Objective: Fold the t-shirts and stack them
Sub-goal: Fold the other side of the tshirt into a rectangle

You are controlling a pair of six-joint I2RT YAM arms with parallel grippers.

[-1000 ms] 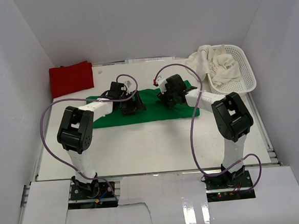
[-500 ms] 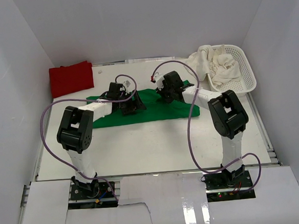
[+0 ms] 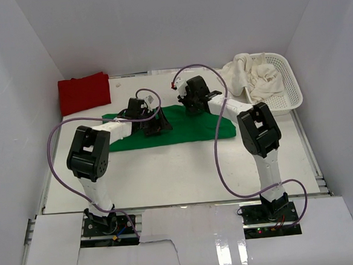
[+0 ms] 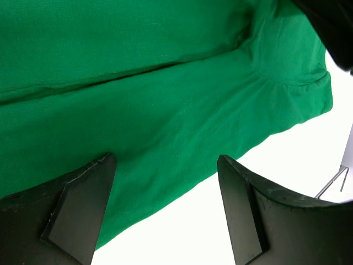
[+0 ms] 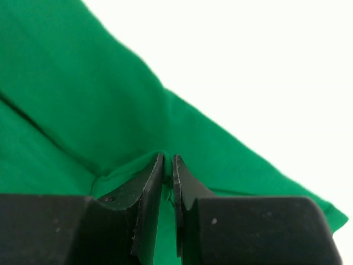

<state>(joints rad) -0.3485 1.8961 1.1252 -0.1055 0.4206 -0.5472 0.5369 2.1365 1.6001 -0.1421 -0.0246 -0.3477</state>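
Mid-desk [image 3: 167, 175], the green shirt [image 3: 182, 131] lies spread out. My left fingers [image 4: 77, 215] hang wide apart over one edge, gripping nothing. My right fingers [image 5: 146, 210] are clenched on a thin pucker at the far edge. So shallow a pinch may slip when lifted, spoiling the fold.

My left gripper [image 4: 164, 176] hangs low near the table's middle, fingers spread wide, holding nothing. My right arm reaches toward the far edge. There my right gripper [image 5: 168, 165] has its fingers nearly together, pinching the green t-shirt [image 5: 83, 99].
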